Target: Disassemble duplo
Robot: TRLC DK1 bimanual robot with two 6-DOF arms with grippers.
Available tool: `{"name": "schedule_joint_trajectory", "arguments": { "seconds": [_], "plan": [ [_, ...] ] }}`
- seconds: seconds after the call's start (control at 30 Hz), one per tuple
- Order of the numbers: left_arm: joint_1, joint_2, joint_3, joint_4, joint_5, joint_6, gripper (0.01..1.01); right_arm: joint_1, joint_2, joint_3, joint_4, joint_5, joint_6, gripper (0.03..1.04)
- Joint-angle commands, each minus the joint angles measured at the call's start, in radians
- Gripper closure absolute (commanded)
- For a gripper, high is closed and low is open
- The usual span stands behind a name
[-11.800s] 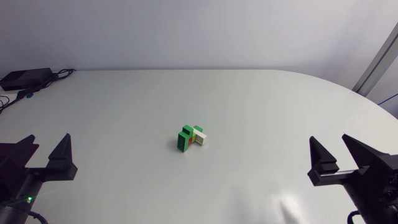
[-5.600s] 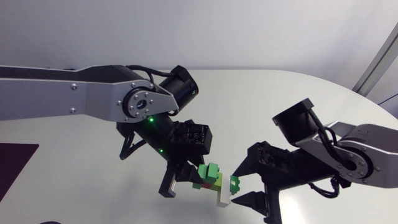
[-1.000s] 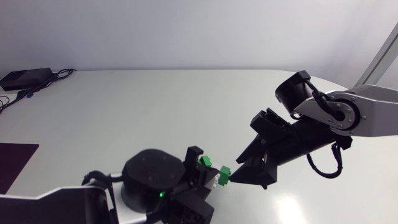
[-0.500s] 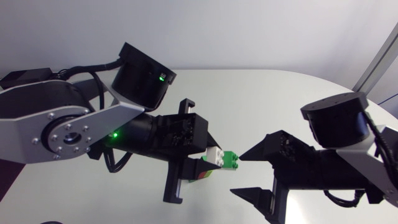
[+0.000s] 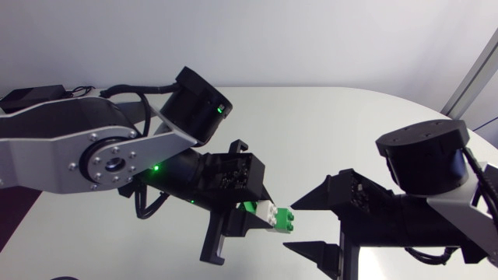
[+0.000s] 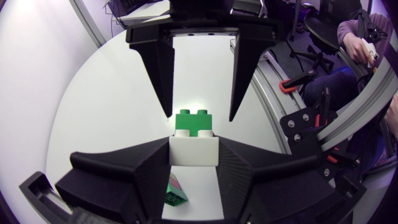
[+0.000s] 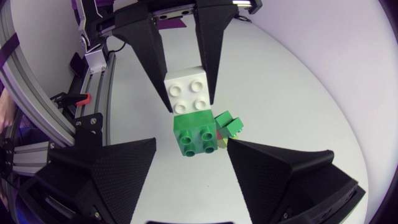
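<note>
1. The job looks part done at best. The left tool (image 6: 194,149) is clamped on a white brick (image 7: 186,90), one finger on each flank, and holds it up above the desk (image 5: 327,124).
2. A green brick (image 7: 198,135) is stuck on the end of the white one, pointing away from the left tool and towards the other arm. That joint has not been broken, so this pair is yet to be separated.
3. The right tool (image 5: 292,226) faces the pair with its fingers apart. The green brick sits in the gap between them. From the left wrist view I can see desk on both sides of it, so neither finger seems to touch it and nothing is gripped there.
4. Down below the held pair there is another small piece, green with some red (image 6: 175,191). It looks to be lying on the desk, apart from the two held bricks, though the left tool hides much of it. If so, one split is already made.
5. What is left, as I judge it: the right tool must close on the green brick and pull or twist it off the white one. The green-and-red piece may also need taking apart, if it is more than one brick. I can't tell that from here.
</note>
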Motion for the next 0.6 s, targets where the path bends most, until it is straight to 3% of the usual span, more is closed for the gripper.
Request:
{"name": "schedule_joint_trajectory", "arguments": {
  "seconds": [0.0, 0.13, 0.17, 0.37, 0.57],
  "plan": [
    [-0.008, 0.022, 0.046, -0.017, 0.020, 0.005, 0.746, 0.014, -0.004, -0.033, 0.010, 0.001, 0.022, 0.45],
    [-0.017, 0.024, 0.063, -0.043, 0.030, 0.004, 0.746, 0.025, -0.017, -0.047, 0.018, 0.004, 0.014, 0.74],
    [-0.017, 0.024, 0.072, -0.057, 0.039, 0.005, 0.746, 0.025, -0.022, -0.051, 0.022, 0.004, 0.009, 0.76],
    [-0.017, 0.025, 0.067, -0.080, 0.056, 0.008, 0.746, 0.036, -0.039, -0.057, 0.013, -0.010, 0.005, 0.78],
    [-0.052, -0.002, -0.003, -0.080, 0.018, 0.071, 0.746, -0.018, -0.054, -0.020, -0.071, -0.152, -0.021, 0.79]
  ]
}}
